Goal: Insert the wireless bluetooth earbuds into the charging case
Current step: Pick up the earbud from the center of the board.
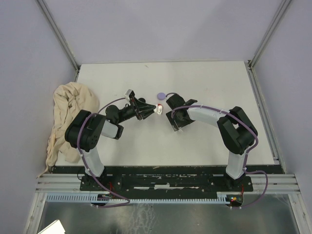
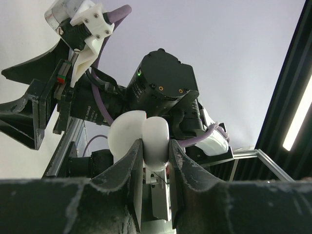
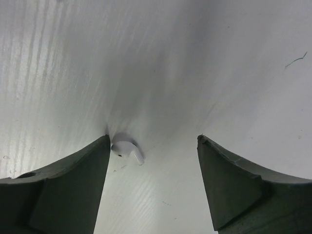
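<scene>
My left gripper (image 1: 150,111) is shut on a white charging case (image 2: 156,139) and holds it off the table, tilted. The case's rounded lid (image 2: 124,134) stands open to the left of the body. The case (image 1: 157,109) hangs between the two arms in the top view. One white earbud (image 3: 126,149) lies on the table with its stem pointing right, just beside the left fingertip (image 3: 100,146) of my right gripper (image 3: 152,141). The right gripper (image 1: 174,127) is open and points down over the earbud, touching nothing. The other earbuds are out of view.
A lilac disc (image 1: 160,96) lies on the white table (image 1: 219,87) just behind the case. A crumpled beige cloth (image 1: 68,117) hangs over the table's left edge. Frame posts stand at the back corners.
</scene>
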Controlling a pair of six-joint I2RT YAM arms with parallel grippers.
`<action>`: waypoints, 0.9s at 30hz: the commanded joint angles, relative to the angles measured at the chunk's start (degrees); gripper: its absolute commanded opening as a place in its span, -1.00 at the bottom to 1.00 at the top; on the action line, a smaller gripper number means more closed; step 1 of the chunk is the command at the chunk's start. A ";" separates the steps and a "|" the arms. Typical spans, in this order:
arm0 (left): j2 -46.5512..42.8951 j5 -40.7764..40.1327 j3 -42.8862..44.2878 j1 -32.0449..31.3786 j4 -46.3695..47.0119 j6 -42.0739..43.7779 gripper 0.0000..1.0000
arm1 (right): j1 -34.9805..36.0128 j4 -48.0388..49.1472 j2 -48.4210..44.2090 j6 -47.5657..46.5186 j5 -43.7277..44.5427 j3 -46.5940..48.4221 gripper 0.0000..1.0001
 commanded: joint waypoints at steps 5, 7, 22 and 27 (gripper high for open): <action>-2.16 0.99 -0.51 -0.08 8.32 -1.90 -0.94 | -0.05 0.02 0.65 -0.90 -0.73 2.04 0.37; -2.16 0.98 -0.51 -0.13 8.30 -1.86 -0.94 | -0.01 -0.33 0.41 -1.22 -0.80 2.08 0.36; -1.46 0.76 -0.29 -0.08 8.29 -1.93 -0.94 | 0.00 -0.51 -2.96 -5.42 -5.49 0.37 0.28; -1.41 0.75 -0.21 -0.09 8.30 -2.08 -0.94 | 0.00 -0.40 -2.41 -5.97 -7.56 0.58 0.15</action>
